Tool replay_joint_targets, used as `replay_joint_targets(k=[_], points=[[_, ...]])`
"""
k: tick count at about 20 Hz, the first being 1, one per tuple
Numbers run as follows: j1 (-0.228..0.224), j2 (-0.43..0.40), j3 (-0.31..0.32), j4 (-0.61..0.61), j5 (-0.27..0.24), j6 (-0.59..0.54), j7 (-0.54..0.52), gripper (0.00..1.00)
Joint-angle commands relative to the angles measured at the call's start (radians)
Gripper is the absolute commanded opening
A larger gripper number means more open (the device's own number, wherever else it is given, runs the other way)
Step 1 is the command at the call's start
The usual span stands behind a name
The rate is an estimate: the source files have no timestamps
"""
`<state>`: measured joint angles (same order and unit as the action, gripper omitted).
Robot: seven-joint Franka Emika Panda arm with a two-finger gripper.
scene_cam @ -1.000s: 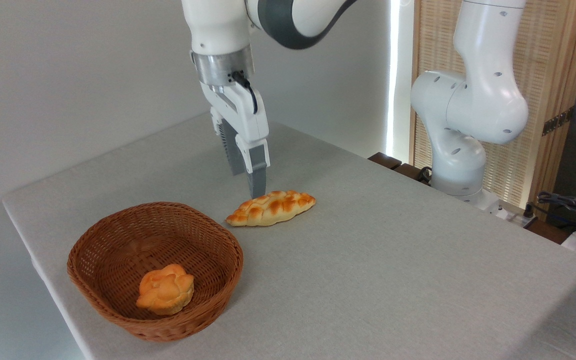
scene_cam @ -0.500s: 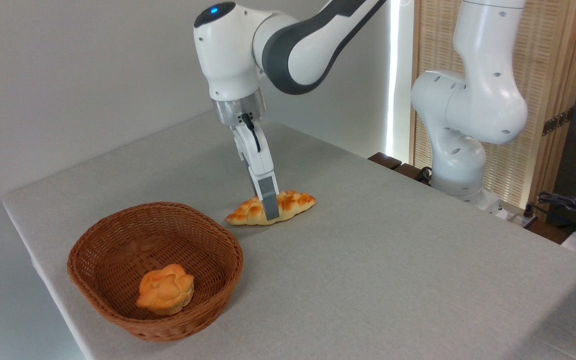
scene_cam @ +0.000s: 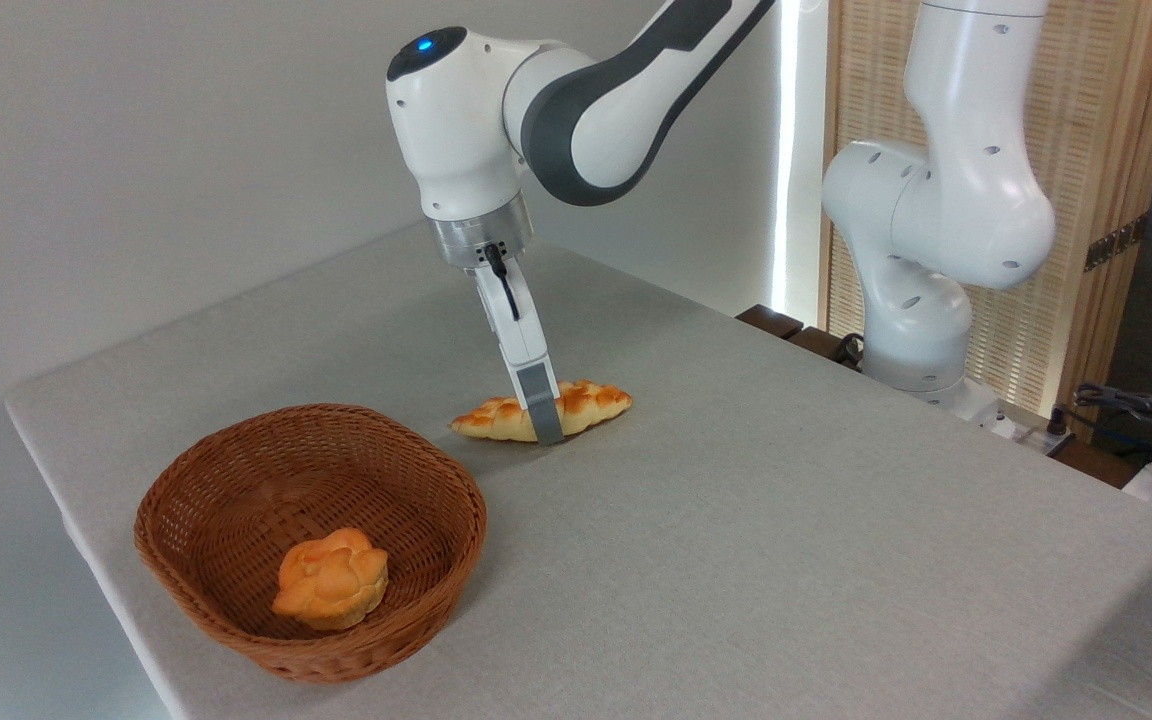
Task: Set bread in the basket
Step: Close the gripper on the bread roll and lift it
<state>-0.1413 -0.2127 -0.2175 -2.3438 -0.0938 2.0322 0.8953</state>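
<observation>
Golden-yellow and toasted along its bumps, the bread (scene_cam: 576, 404) is seen lying on the table (scene_cam: 786, 540), just beyond the upper right of the basket (scene_cam: 186, 540) and apart from its rim. And the gripper (scene_cam: 542, 405) is down on it now: one grey finger (scene_cam: 540, 398) is planted across the near side of the loaf at about its middle, its tip reaching the cloth in front. The other finger is hidden behind the loaf, so the width of the opening cannot be told from this angle, nor whether the loaf is actually being squeezed. The loaf is shown flat on the table, its tapered ends pointing left and right, the left end nearest the basket.

Brown wicker is seen at lower left, the basket sitting close to the table's near-left edge. A small orange bun (scene_cam: 330, 577) is held inside it, resting on the woven floor toward the front wall.

The white arm (scene_cam: 576, 110) is bent over from the upper right, its wrist tilted so the gripper slants down and to the right onto the loaf. A blue light (scene_cam: 425, 44) is lit on the top of the wrist housing. The arm's base (scene_cam: 921, 330) is mounted past the table's far right edge, in front of a slatted screen (scene_cam: 1106, 150).
</observation>
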Motion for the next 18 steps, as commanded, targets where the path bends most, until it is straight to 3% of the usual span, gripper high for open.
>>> replay_joint_targets(k=[1, 12, 15, 18], points=[[-0.004, 0.004, 0.006, -0.015, -0.017, 0.017, 0.022, 0.21], [-0.004, 0.007, 0.007, 0.006, -0.012, -0.018, 0.021, 0.22], [-0.004, 0.012, 0.009, 0.079, -0.012, -0.114, 0.022, 0.22], [-0.004, 0.045, 0.012, 0.223, -0.007, -0.294, 0.022, 0.23]])
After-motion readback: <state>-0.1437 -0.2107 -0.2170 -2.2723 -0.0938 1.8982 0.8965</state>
